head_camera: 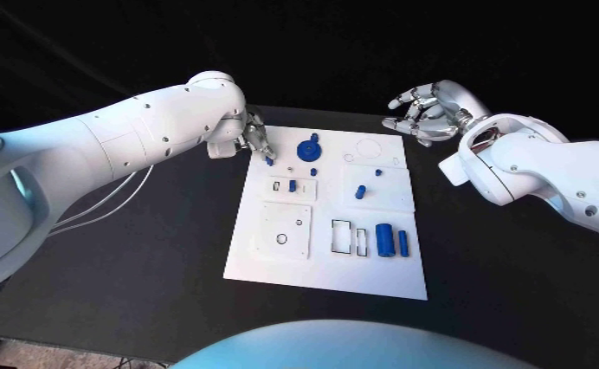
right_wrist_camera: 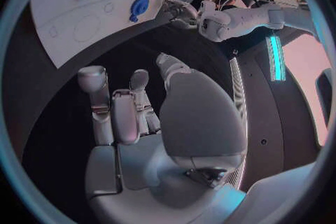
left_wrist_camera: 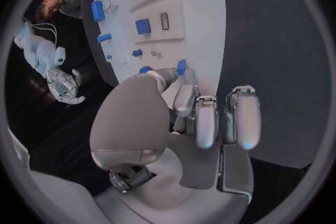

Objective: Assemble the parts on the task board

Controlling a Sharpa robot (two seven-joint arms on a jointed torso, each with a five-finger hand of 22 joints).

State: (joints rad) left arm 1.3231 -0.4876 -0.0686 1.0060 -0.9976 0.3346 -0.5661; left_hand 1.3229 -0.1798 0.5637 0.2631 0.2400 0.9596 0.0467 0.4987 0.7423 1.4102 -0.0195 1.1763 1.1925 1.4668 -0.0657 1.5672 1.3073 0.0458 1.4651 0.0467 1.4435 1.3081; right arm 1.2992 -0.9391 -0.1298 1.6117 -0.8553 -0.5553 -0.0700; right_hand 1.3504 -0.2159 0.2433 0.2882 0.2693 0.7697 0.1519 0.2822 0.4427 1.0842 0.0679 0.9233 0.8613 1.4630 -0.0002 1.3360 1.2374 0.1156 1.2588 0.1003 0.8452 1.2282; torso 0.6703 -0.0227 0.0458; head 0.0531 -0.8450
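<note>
The left robot hand [head_camera: 254, 138] sits at the far left corner of the white board [head_camera: 287, 274], its fingers curled down and pinching a small blue piece [head_camera: 270, 160] at their tips, just over the board's edge; the left wrist view shows that blue piece [left_wrist_camera: 181, 66] held between thumb and finger above the board [left_wrist_camera: 203, 22]. Just right of it on the board lies a round blue gear-like piece [head_camera: 308, 151] with a small knob. Below that, a small blue block [head_camera: 293, 185] stands in a raised square panel, and a tiny blue peg [head_camera: 313, 171] sits near it. Further right are two more small blue pegs [head_camera: 359, 192], then two blue cylinders [head_camera: 384, 240] lying side by side near the board's near right corner, beside rectangular slots. The board rests on the black desk [head_camera: 150, 265]. The right robot hand [head_camera: 427, 114] hovers off the board's far right corner, fingers spread and loosely curled, holding nothing.
</note>
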